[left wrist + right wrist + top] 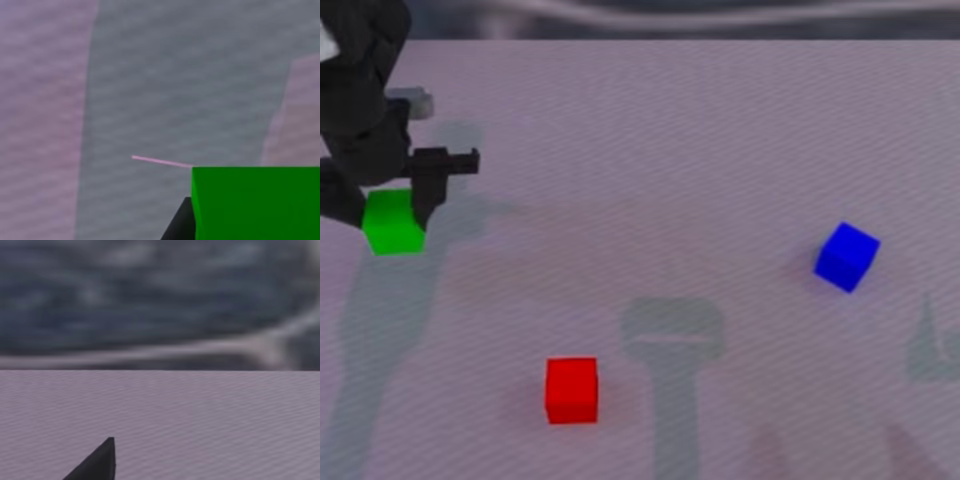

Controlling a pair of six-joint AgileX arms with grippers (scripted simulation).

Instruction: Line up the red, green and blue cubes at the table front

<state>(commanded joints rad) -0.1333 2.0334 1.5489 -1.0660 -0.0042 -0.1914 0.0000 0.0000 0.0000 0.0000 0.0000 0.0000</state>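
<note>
Green cube [392, 222], far left of the table [700, 150], about mid-depth. It sits in the left pincer [395, 205], a dark finger [428, 190] against its right face and the arm's dark bulk over its left edge; the left wrist view shows the green cube [256, 202] pressed up beside one dark finger [180, 222], so the pincer appears closed on it. Whether the cube rests on the table or is lifted cannot be told. Red cube [571, 389] lies near the table front, left of centre, down and to the right of the held cube; the coming move probably carries green toward it. Blue cube [846, 256], turned askew, lies well apart at right. The right arm is out of the top view; whether its pincer is open cannot be told.
</note>
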